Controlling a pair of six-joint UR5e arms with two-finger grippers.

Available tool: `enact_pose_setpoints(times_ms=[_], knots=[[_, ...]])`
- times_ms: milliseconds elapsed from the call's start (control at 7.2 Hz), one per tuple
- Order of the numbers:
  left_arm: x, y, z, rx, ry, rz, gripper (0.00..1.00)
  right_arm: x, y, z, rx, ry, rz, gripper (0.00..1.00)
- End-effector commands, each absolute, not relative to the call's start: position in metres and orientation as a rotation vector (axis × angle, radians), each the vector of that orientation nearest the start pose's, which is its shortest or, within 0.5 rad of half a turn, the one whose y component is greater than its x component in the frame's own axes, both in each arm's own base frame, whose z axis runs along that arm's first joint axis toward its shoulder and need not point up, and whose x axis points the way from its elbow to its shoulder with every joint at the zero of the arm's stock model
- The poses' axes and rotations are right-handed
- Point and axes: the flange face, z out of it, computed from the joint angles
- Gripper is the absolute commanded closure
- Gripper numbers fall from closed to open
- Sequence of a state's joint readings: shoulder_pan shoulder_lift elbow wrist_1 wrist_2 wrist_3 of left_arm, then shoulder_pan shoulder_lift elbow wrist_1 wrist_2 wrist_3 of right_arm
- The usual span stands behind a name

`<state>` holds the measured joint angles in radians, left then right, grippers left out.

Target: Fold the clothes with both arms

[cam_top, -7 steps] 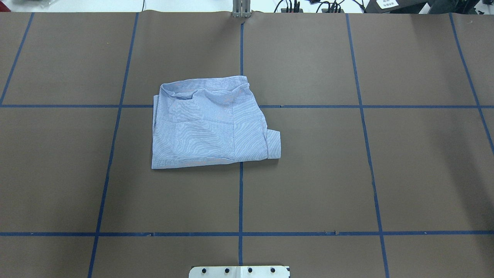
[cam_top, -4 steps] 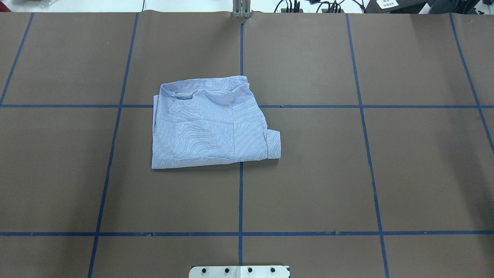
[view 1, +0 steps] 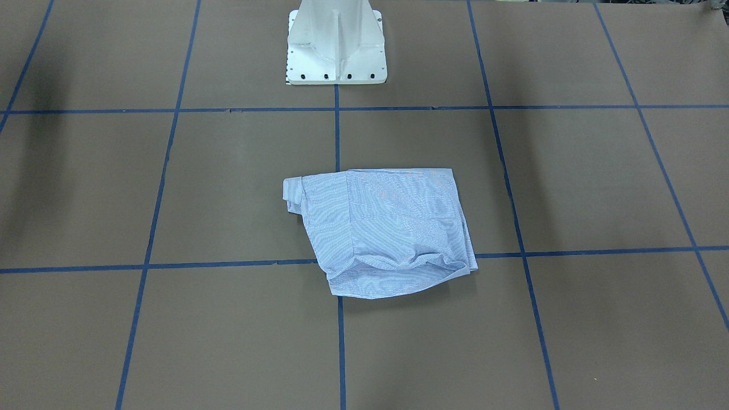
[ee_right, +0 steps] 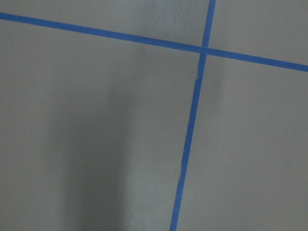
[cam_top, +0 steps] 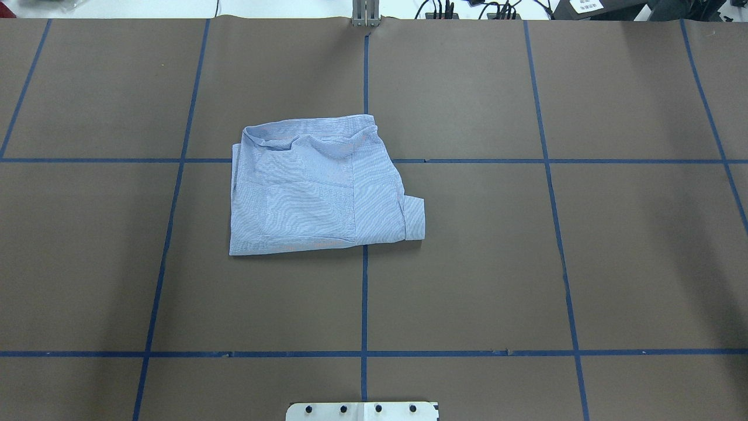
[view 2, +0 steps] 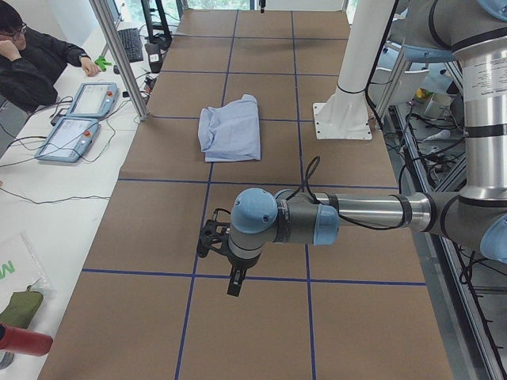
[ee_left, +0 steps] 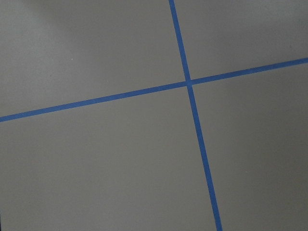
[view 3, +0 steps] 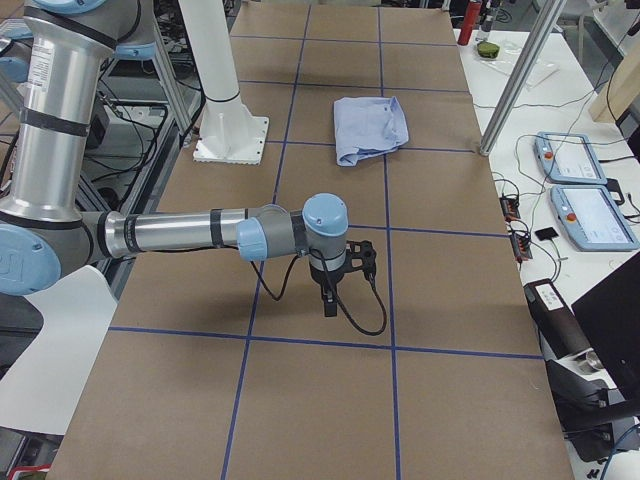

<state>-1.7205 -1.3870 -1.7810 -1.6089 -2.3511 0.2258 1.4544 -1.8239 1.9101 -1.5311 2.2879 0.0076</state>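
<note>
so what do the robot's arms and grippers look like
Both the left arm and right arm are silver-grey metal tubes with rounded light-blue joint caps and a loose black cable near the wrist. The left gripper and right gripper are black.

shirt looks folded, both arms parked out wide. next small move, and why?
Probably bring the right gripper in toward the cuff sticking out of the shirt on the robot's right side, to tuck it. The rest lies as a compact rectangle. That cuff is the only loose part, and the right gripper hangs over the table, far from it.
</note>
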Motion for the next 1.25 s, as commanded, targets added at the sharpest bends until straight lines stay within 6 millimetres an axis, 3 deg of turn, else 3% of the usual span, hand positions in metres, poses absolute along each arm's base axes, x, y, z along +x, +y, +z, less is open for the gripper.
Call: enact_pose_setpoints(times_ms=[0,278,1111], knots=[[-0.123,-0.397,0.635,0.174,0.756,0.078,0.00,0.044,-0.371,0.635,0.024,-0.715,-0.145,0.00],[-0.120,-0.380,0.652,0.138,0.756,0.066,0.00,0.046,-0.369,0.652,-0.008,-0.711,-0.121,0.00],[-0.119,-0.381,0.642,0.192,0.756,0.090,0.00,0.046,-0.373,0.647,0.004,-0.714,-0.125,0.00]])
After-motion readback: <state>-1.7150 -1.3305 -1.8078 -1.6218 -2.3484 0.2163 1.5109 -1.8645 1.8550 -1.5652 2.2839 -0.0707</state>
